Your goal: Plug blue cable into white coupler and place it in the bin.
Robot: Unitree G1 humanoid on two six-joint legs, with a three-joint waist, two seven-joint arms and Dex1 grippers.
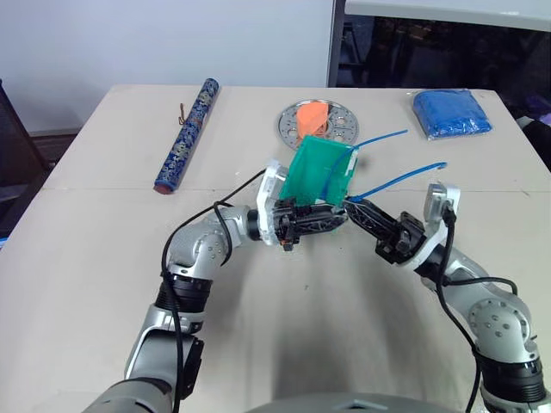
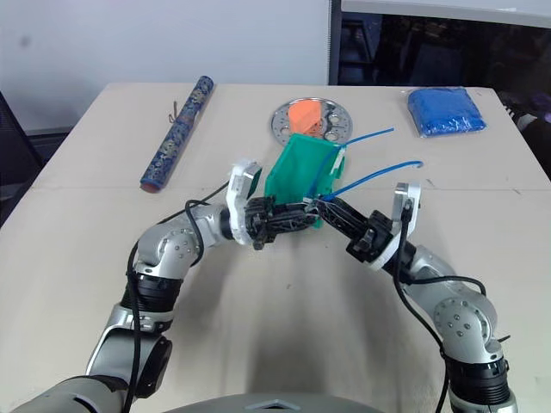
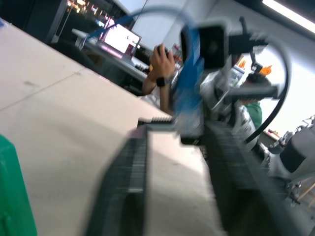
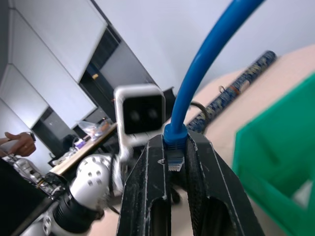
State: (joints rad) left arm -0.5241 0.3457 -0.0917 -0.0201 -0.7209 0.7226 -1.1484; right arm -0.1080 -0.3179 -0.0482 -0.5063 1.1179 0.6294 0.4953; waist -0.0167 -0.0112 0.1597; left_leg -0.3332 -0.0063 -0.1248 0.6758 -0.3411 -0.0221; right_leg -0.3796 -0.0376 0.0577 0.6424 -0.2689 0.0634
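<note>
Beige table (image 1: 103, 284), both arms up over its middle. My right gripper (image 4: 175, 147) is clenched on the blue cable (image 4: 206, 64) just behind its plug. My left gripper (image 1: 331, 213) meets it tip to tip, jaws part open; white coupler I can't make out. Handover step, I judge. Next: place the cable in the bin. Bin (image 1: 323, 168) sits just behind, second blue cable (image 1: 383, 138) in it, end sticking out.

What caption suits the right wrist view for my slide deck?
Right gripper jaws clamped on the blue cable plug end, with the bin beside.
</note>
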